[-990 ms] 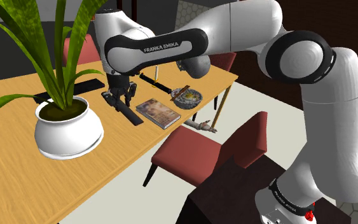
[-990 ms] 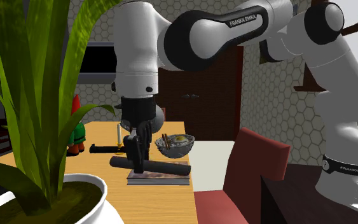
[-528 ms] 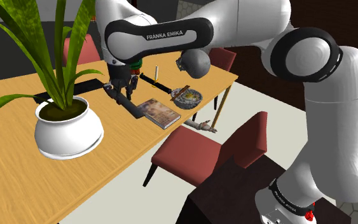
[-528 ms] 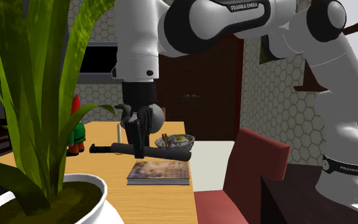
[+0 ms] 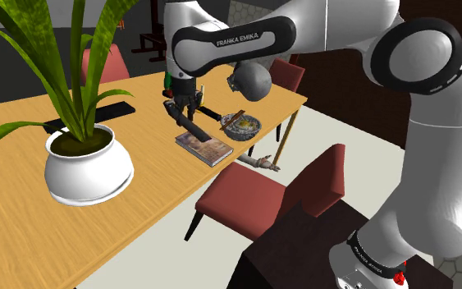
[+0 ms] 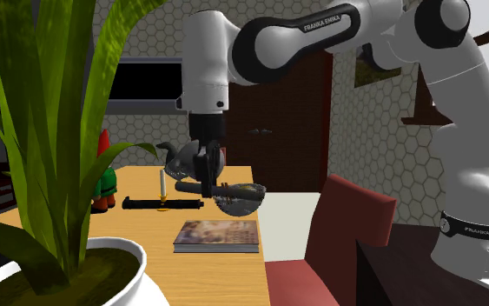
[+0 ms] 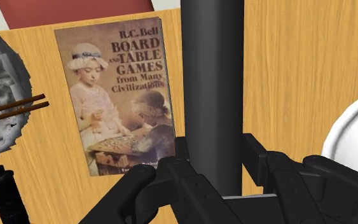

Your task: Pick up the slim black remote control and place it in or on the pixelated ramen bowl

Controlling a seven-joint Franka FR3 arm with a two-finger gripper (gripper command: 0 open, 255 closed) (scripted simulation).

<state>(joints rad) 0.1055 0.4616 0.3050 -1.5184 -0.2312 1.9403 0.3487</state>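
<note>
Fingers (image 7: 168, 183) are shut on the slim black remote (image 7: 210, 95), clasping it across its width from both sides, so the grasp looks sound. In the shoulder view the gripper (image 5: 185, 111) holds the remote in the air, clear of the desk (image 5: 163, 176). It hangs just short of the ramen bowl (image 5: 243, 125), to that view's left of it, with its free end pointing toward the bowl. A book (image 5: 204, 146) lies flat on the desk just beside the bowl, and the remote runs above one edge of it. In the second exterior view the remote's tip overlaps the bowl's rim, though I cannot tell whether it is over the bowl or merely in front of it. To my eye the pick-up is done and the carry is well along. What's left is bringing the remote squarely over the bowl, lowering it and letting go.
</note>
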